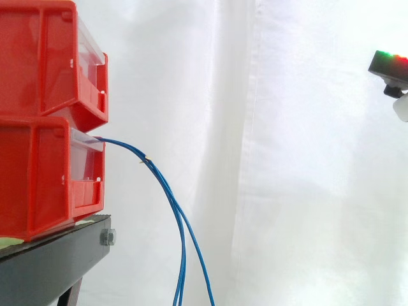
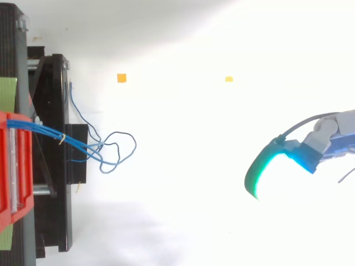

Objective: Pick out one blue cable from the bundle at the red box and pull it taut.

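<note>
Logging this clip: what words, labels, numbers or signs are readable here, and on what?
None readable.
The clear label holders on the red bins show no print.
The orange square and yellow square are blank.
The blue cables carry no writing.

side view looks level, close on the red bins (image 1: 38, 172); top view looks down on them.

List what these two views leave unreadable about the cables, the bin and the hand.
Side view: the bottom edge cuts off the blue cables.
Side view: the wall of the lower red bin hides where they start.
Top view: their loops overlap, too thin to count strands.
Both views: the right edge cuts off the hand; open or shut is unclear.
</note>
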